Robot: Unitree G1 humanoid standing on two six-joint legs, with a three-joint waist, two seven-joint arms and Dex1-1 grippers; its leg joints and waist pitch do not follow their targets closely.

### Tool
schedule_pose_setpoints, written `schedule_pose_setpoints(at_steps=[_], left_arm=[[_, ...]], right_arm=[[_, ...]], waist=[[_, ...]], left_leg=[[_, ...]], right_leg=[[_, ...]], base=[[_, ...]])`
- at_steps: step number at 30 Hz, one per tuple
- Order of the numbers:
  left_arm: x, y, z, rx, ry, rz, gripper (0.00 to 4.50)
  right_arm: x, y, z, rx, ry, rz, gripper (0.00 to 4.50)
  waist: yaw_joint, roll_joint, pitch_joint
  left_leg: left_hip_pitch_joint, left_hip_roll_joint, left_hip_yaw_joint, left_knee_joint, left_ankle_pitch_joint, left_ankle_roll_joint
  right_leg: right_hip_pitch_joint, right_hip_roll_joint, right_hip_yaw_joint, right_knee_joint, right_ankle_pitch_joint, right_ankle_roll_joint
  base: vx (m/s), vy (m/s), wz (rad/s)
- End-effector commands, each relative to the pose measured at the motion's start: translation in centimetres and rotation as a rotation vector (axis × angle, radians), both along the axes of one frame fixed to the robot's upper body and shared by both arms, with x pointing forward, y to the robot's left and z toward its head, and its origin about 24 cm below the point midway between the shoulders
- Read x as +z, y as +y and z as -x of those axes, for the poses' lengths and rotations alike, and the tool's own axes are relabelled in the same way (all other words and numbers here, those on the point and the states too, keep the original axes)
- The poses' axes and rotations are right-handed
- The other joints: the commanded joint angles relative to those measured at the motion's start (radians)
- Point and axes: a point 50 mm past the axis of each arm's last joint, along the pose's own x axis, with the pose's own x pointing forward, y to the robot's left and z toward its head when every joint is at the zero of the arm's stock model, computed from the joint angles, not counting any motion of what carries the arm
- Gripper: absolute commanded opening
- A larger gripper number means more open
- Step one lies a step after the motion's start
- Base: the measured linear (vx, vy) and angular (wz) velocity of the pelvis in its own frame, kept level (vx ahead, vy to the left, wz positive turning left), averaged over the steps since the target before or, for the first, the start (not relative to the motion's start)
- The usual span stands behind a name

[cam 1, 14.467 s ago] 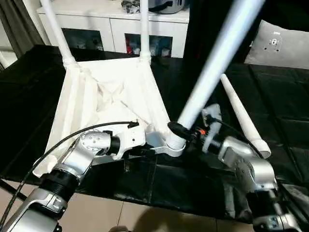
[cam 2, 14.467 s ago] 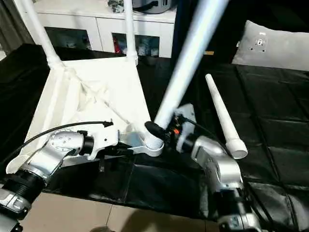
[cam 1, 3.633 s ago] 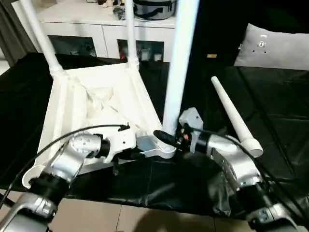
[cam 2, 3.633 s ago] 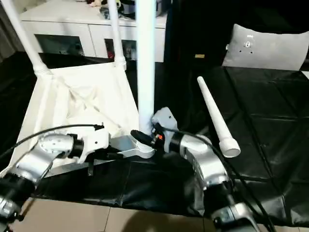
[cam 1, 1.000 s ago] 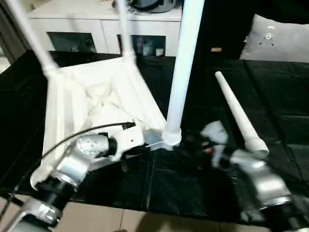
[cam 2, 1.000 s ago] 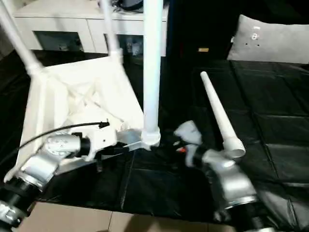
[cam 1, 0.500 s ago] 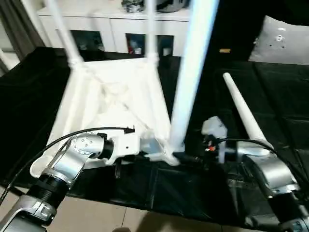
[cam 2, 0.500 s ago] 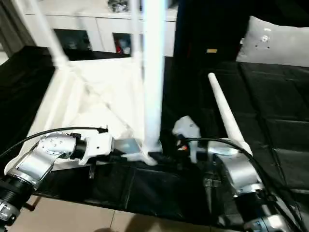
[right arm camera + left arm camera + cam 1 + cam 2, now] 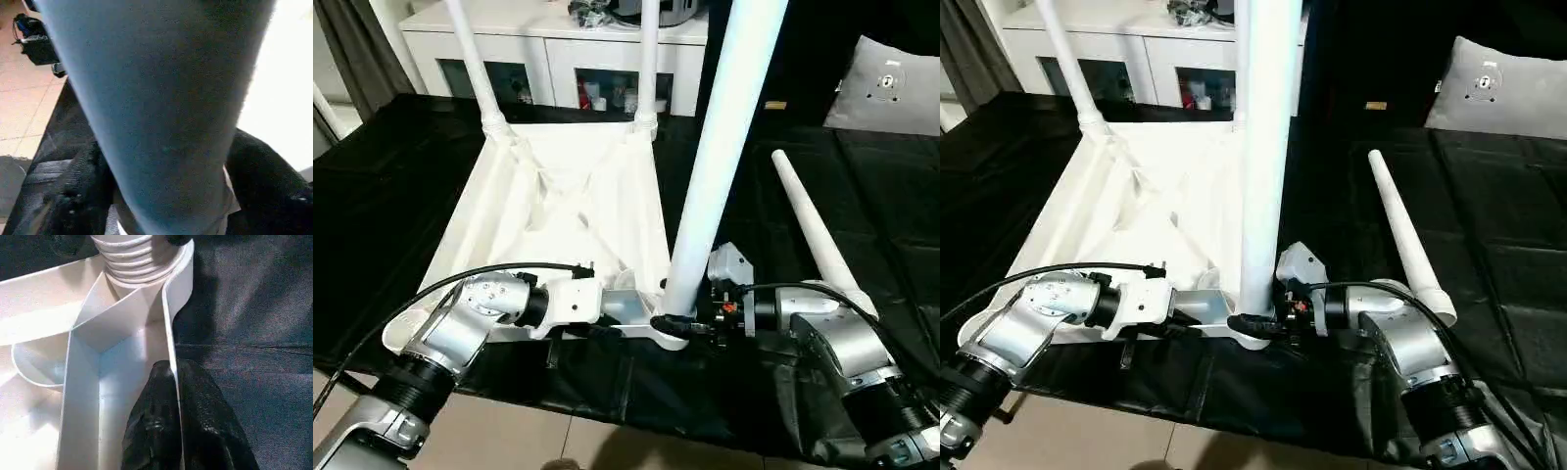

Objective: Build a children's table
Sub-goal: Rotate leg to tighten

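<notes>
Upturned table top [image 9: 558,211] near black surface's front edge [image 9: 636,387], left jaws pinching its rim, right jaws astride corner leg [image 9: 720,147].

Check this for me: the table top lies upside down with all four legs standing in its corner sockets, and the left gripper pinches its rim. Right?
Not quite. Three legs stand in the table top; the fourth leg lies loose on the black cover beside it, as the left eye view shows. The left gripper does pinch the rim.

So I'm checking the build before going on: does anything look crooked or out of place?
Yes. The near leg leans in its corner socket instead of standing straight like the two far legs. A fourth leg lies loose on the black cover.
</notes>
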Motion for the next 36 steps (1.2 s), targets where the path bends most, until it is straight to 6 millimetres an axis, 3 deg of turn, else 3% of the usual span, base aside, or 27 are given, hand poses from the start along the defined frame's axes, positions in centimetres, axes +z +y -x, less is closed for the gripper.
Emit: schedule_pose_setpoints(at_steps=[1, 7, 12, 15, 17, 19, 21, 24, 28, 30, 36], left_arm=[[-0.6, -0.5, 1.0, -0.1, 0.031, -0.06, 0.0], [-0.7, -0.7, 1.1, -0.032, 0.07, -0.021, 0.0], [-0.5, -1.7, 1.2, 0.04, 0.088, 0.053, 0.0], [-0.1, -3.2, 1.6, 0.123, 0.088, 0.12, 0.0], [0.1, -4.4, 1.6, 0.181, 0.076, 0.153, 0.0], [0.3, -5.9, 1.6, 0.242, 0.053, 0.183, 0.0], [0.5, -7.3, 1.3, 0.309, 0.028, 0.21, 0.0], [0.6, -8.1, 0.8, 0.37, -0.007, 0.208, 0.0], [0.7, -8.2, -0.1, 0.436, -0.048, 0.181, 0.0], [0.6, -8.0, -0.1, 0.435, -0.045, 0.172, 0.0], [0.2, -6.6, -0.3, 0.439, -0.035, 0.144, 0.0]], right_arm=[[0.0, -0.2, -0.1, -0.008, 0.01, 0.009, 2.96], [-0.6, 0.4, 0.6, -0.036, 0.078, -0.024, 2.67], [-1.6, 1.6, 0.5, -0.161, 0.092, -0.017, 2.64], [-1.9, 3.2, -0.3, -0.32, 0.12, -0.06, 2.64], [-2.2, 4.2, -0.9, -0.412, 0.141, -0.065, 2.64], [-2.6, 5.0, -1.5, -0.487, 0.158, -0.052, 2.64], [-3.0, 5.5, -2.1, -0.572, 0.171, -0.045, 2.64], [-3.2, 5.5, -2.6, -0.642, 0.173, -0.028, 2.64], [-3.2, 5.4, -3.2, -0.716, 0.159, -0.046, 2.64], [-3.1, 5.4, -3.1, -0.707, 0.16, -0.069, 3.2], [-2.6, 4.9, -3.0, -0.69, 0.096, -0.108, 3.77]], waist=[[-0.004, -0.008, -0.056], [-0.005, -0.01, -0.055], [-0.009, -0.01, -0.05], [-0.03, -0.008, -0.038], [-0.054, -0.008, -0.031], [-0.067, -0.011, -0.03], [-0.078, -0.011, -0.03], [-0.083, -0.012, -0.034], [-0.079, -0.007, -0.041], [-0.078, -0.006, -0.043], [-0.07, -0.003, -0.049]], left_leg=[[-0.005, 0.041, -0.001, -0.053, -0.075, 0.067], [-0.005, 0.043, -0.001, -0.054, -0.076, 0.064], [-0.004, 0.043, -0.001, -0.06, -0.118, 0.038], [-0.006, 0.038, -0.005, -0.072, -0.189, 0.008], [-0.003, 0.035, -0.011, -0.079, -0.266, -0.019], [-0.003, 0.032, -0.013, -0.079, -0.283, -0.02], [0.003, 0.028, -0.011, -0.075, -0.29, -0.015], [0.0, 0.027, -0.01, -0.072, -0.259, -0.001], [0.0, 0.029, -0.007, -0.068, -0.216, 0.008], [-0.004, 0.03, -0.008, -0.067, -0.191, 0.014], [-0.01, 0.03, -0.006, -0.06, -0.136, 0.03]], right_leg=[[0.055, -0.074, 0.057, -0.05, -0.022, -0.211], [0.055, -0.074, 0.058, -0.05, -0.037, -0.209], [0.052, -0.077, 0.061, -0.057, -0.12, -0.191], [0.051, -0.075, 0.057, -0.073, -0.249, -0.163], [0.05, -0.076, 0.054, -0.087, -0.394, -0.124], [0.049, -0.077, 0.054, -0.095, -0.451, -0.097], [0.042, -0.076, 0.054, -0.102, -0.472, -0.092], [0.042, -0.072, 0.057, -0.102, -0.433, -0.096], [0.044, -0.068, 0.059, -0.088, -0.299, -0.131], [0.048, -0.068, 0.059, -0.082, -0.232, -0.148], [0.054, -0.069, 0.058, -0.069, -0.107, -0.189]], base=[[0.0, 0.0, 0.0], [0.0, 0.0, 0.0], [0.0, 0.0, 0.0], [0.0, 0.0, 0.0], [0.0, 0.0, 0.0], [0.0, 0.0, 0.0], [0.0, 0.0, 0.0], [0.0, 0.0, 0.0], [0.0, 0.0, 0.0], [0.0, 0.0, 0.0], [0.0, 0.0, 0.0]])
